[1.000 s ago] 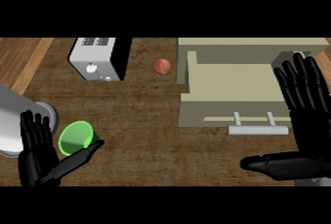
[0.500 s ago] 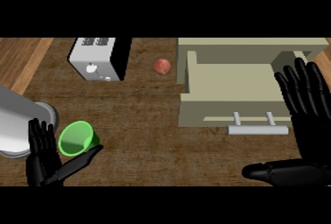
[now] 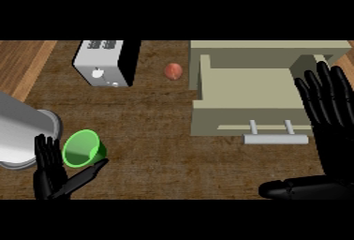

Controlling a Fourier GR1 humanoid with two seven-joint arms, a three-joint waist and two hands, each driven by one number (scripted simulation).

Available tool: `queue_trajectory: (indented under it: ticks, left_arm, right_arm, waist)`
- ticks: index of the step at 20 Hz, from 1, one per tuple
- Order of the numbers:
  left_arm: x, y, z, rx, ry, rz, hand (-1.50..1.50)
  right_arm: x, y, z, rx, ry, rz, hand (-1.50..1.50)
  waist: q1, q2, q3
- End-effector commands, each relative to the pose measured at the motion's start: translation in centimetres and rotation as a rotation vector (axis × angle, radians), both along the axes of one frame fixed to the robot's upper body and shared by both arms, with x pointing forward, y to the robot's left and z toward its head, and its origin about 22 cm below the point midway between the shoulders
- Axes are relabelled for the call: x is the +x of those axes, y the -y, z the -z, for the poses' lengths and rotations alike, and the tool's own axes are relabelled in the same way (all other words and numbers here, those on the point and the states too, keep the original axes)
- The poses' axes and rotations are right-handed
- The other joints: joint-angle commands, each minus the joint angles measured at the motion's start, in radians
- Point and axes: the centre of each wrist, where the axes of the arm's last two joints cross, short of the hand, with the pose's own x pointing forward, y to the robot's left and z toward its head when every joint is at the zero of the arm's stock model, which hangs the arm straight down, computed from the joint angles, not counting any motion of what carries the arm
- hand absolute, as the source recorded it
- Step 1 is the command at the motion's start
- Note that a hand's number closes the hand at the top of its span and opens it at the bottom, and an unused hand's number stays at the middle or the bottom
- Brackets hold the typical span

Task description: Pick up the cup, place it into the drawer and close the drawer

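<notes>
1. You have one green cup (image 3: pixel 84 149) on the counter (image 3: pixel 159 140) at 8 o'clock, upright so its mouth shows.
2. Your left hand (image 3: pixel 54 180) sits at the cup's 7 o'clock, fingers straight and released, thumb spread beneath the cup; contact cannot be told.
3. One drawer (image 3: pixel 242 89) stands open at 2 o'clock, with one handle (image 3: pixel 275 139) on its front.
4. Your right hand (image 3: pixel 333 140) rests at 3 o'clock, fingers up and released, holding nothing.
5. One toaster (image 3: pixel 104 63) sits at 11 o'clock and one reddish round thing (image 3: pixel 173 71) at 12.
</notes>
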Motion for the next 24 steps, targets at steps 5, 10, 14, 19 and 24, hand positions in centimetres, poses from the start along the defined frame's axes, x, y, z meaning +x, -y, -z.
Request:
queue_trajectory:
  ticks: [5, 10, 14, 19, 24]
  left_arm:
    - [2.5, -1.0, 1.8, -0.015, 0.007, -0.023, -1.5]
    - [0.4, 0.2, 5.1, -0.007, -0.013, -0.03, -1.5]
    - [1.4, -2.5, 5.5, -0.031, -0.005, -0.013, -1.5]
    - [0.3, -2.1, 4.9, -0.015, 0.025, 0.035, -1.5]
    - [3.1, -0.8, 4.7, -0.057, 0.05, 0.006, -1.5]
  right_arm:
    - [-0.2, 1.1, -0.1, -0.008, 0.001, -0.01, -1.5]
    - [-0.1, -0.1, -0.6, -0.005, 0.013, -0.019, -1.5]
    - [0.5, 1.2, 0.0, -0.011, -0.005, -0.014, -1.5]
    - [0.5, 2.1, 2.0, 0.006, -0.014, -0.006, -1.5]
    - [2.1, 1.0, -0.1, -0.011, 0.002, -0.034, -1.5]
  waist:
    - [-0.002, 0.0, 0.0]
    - [-0.002, 0.0, 0.0]
    - [-0.003, 0.001, 0.0]
    - [0.0, 0.0, 0.0]
    - [0.0, 0.0, 0.0]
